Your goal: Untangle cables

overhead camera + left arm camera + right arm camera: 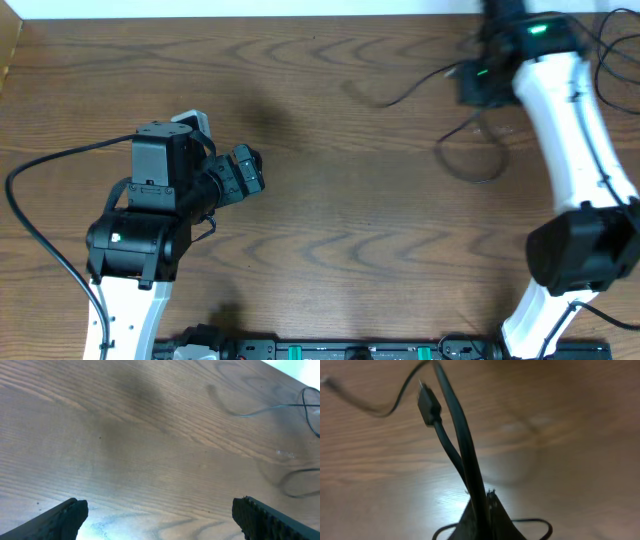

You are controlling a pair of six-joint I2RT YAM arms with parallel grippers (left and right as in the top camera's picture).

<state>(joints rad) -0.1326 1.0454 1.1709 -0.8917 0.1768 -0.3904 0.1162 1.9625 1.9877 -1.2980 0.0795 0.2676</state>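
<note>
The right pincer [481,505] is clamped on the cables [462,445]. 2 strands run ahead of its tips, 1 ending in a plug [427,405]. Pulling both together could tighten the knot, or they could slip free. The right arm [565,110] stretches far across the counter [330,230]. The left pincer [160,515] hangs wide open, with the cables well beyond it.

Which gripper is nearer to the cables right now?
Right. The right gripper is shut on two black strands of the cables, touching them. The left gripper is open and hangs over the table, well away from them.
</note>
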